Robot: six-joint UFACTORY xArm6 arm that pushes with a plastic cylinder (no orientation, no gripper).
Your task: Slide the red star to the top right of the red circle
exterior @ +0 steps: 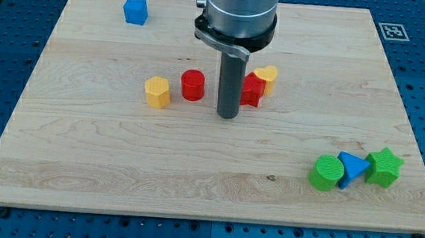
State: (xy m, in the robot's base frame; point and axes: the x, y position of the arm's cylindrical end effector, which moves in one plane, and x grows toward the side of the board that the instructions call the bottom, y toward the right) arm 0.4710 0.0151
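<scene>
The red star (253, 90) lies near the board's middle, partly hidden behind my rod, with a yellow heart (266, 75) touching its upper right side. The red circle (193, 85) stands to the star's left, with a gap between them. My tip (228, 116) rests on the board just below and left of the star, right of and slightly below the red circle.
A yellow hexagon (157, 92) sits left of the red circle. A blue cube (136, 11) is at the view's top left. A green circle (327, 173), blue triangle (352, 168) and green star (384, 166) cluster at the bottom right. The wooden board (81, 170) ends at blue table edges.
</scene>
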